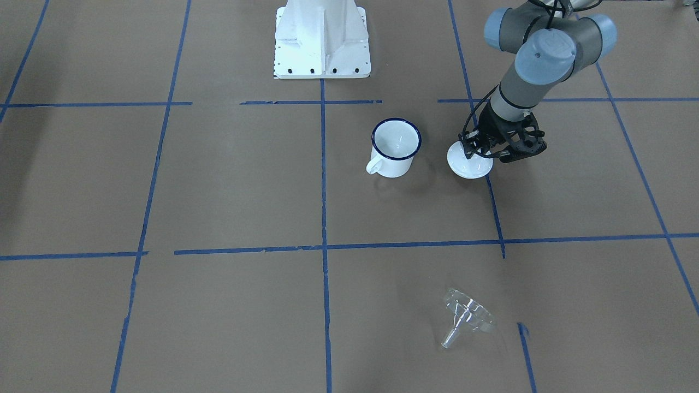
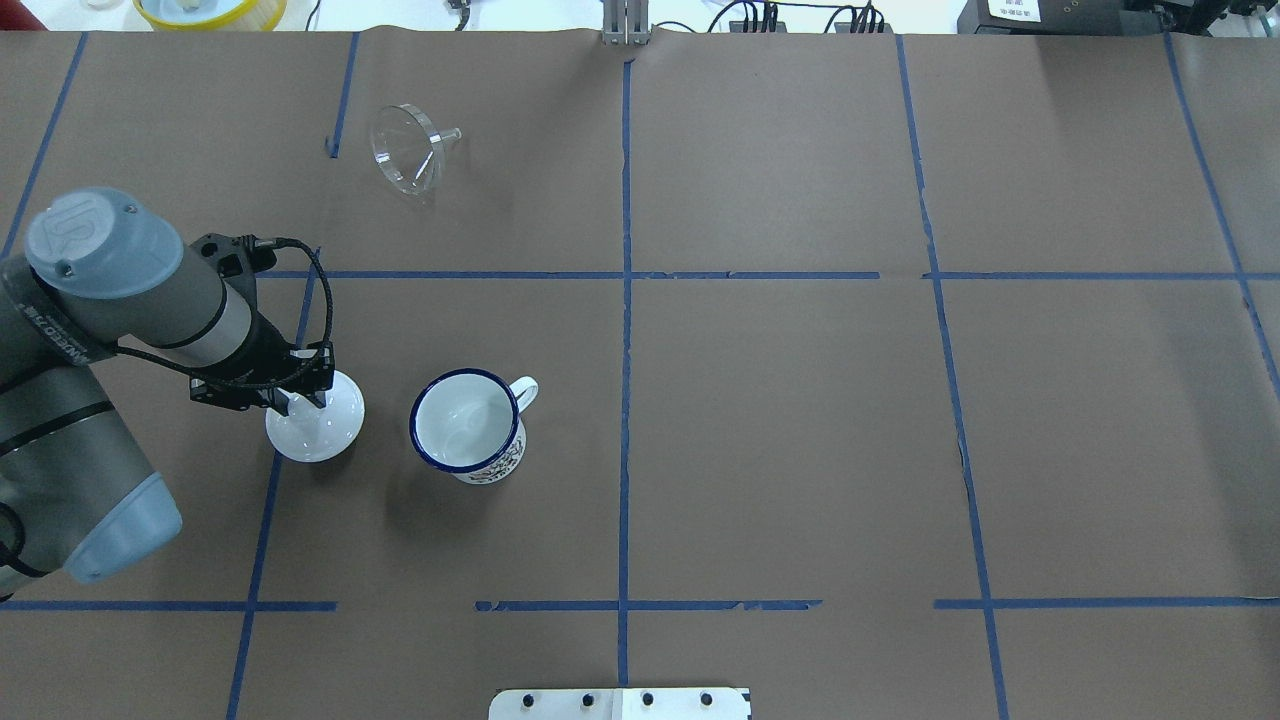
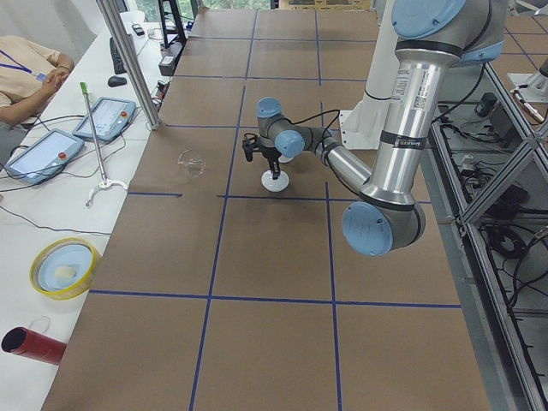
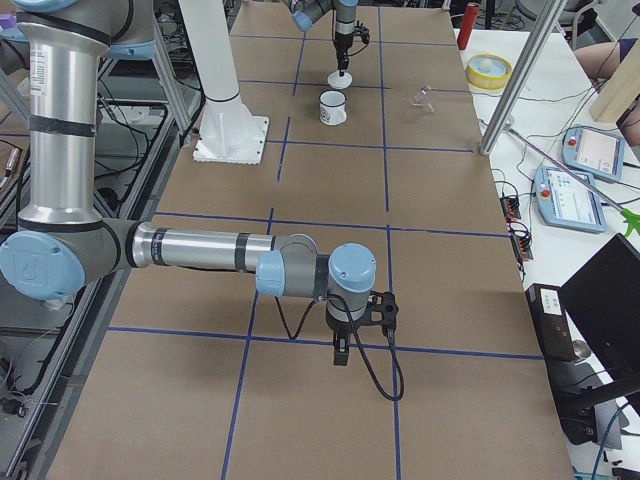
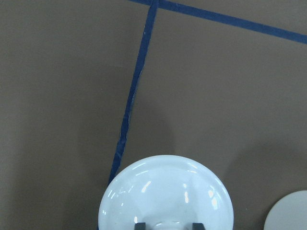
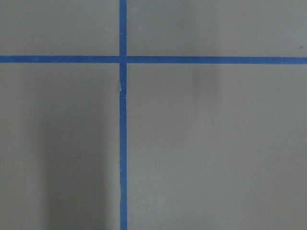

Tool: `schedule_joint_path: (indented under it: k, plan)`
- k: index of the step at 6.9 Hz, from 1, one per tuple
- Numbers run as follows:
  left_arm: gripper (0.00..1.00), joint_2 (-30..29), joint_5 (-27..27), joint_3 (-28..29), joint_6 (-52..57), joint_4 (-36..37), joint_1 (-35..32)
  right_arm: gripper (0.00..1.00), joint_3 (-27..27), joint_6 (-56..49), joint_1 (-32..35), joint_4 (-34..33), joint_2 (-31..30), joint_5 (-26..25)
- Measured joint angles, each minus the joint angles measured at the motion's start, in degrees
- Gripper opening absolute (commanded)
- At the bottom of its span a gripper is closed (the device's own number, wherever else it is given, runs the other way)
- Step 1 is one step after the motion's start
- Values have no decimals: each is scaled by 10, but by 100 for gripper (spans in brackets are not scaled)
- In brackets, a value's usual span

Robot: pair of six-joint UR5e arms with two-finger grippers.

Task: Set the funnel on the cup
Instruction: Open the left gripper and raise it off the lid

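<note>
The clear funnel [image 1: 467,316] [image 2: 408,150] lies on its side on the brown table, far from the robot on its left side. The white mug with the dark blue rim [image 1: 396,147] [image 2: 470,425] stands upright and open near the table's middle. My left gripper [image 2: 300,400] [image 5: 168,225] is shut on the knob of a white domed lid [image 2: 315,425] [image 5: 168,191], just left of the mug and low over the table. My right gripper [image 4: 340,352] hangs over bare table far to the right. I cannot tell whether it is open or shut.
The white robot base [image 1: 322,41] stands at the near edge behind the mug. Blue tape lines cross the brown paper. A yellow bowl [image 2: 210,10] sits beyond the far edge. An operator and tablets [image 3: 43,154] are at the far side.
</note>
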Motion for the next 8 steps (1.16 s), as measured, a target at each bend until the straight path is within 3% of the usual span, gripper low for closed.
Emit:
schedule_joint_path:
  k: [1,2,6,8]
  plan:
    - [41,1,-1,3,-4,-2,10,100,0,0,0,0,0,0]
    - [98,2,-8,3,-5,-3,16,100,0,0,0,0,0,0]
    - [98,1,-32,-7,-14,-1,12,100,0,0,0,0,0,0]
    - [99,-16,-31,10,-83,-46,-59,100,0,0,0,0,0,0]
